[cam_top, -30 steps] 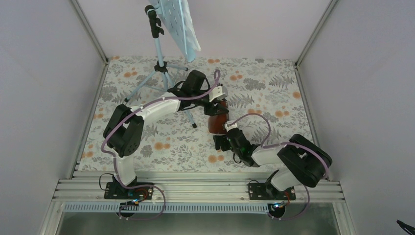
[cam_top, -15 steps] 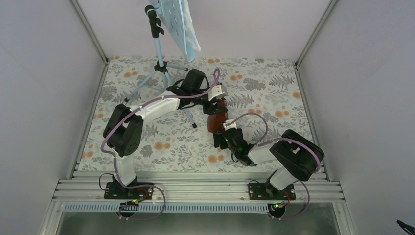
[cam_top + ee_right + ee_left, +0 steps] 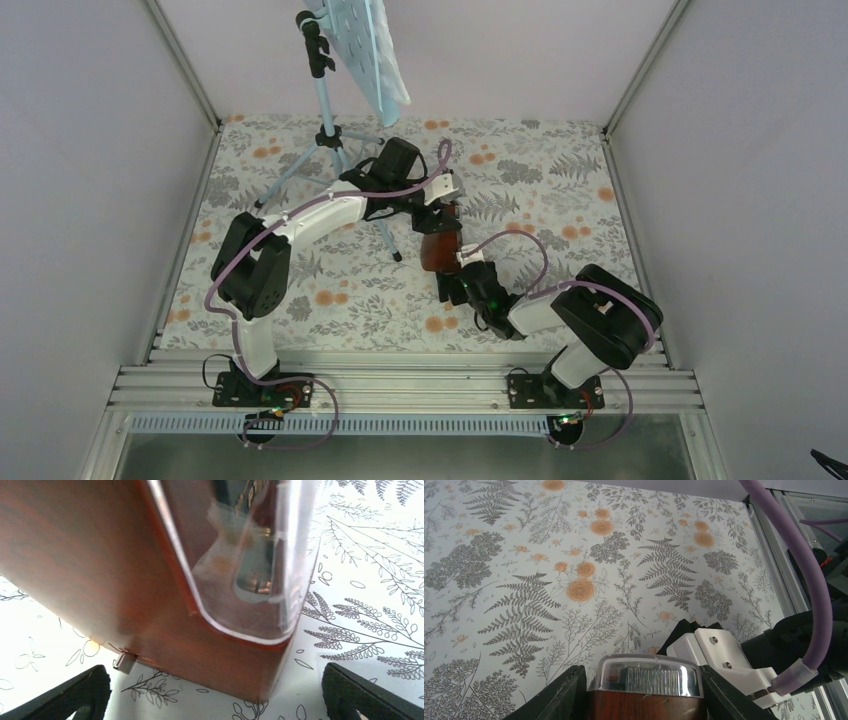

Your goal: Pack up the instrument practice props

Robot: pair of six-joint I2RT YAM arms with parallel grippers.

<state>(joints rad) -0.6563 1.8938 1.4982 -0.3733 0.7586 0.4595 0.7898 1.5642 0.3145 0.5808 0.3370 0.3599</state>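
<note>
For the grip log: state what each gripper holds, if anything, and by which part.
The left gripper clamps the small brown pyramid-shaped wooden metronome by its two sides, toward the narrow upper end. The right gripper, open at its base, holds nothing.

Even bright light — glare on metronome [image 3: 165,580]

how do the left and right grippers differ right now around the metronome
The left gripper is clamped on the metronome, its fingers pressing both sides. The right gripper stands wide open, its fingers flanking the wooden base without touching it. The left gripper reaches in from the far left, the right gripper from the near right. Both have black fingers and meet at the same metronome.
</note>
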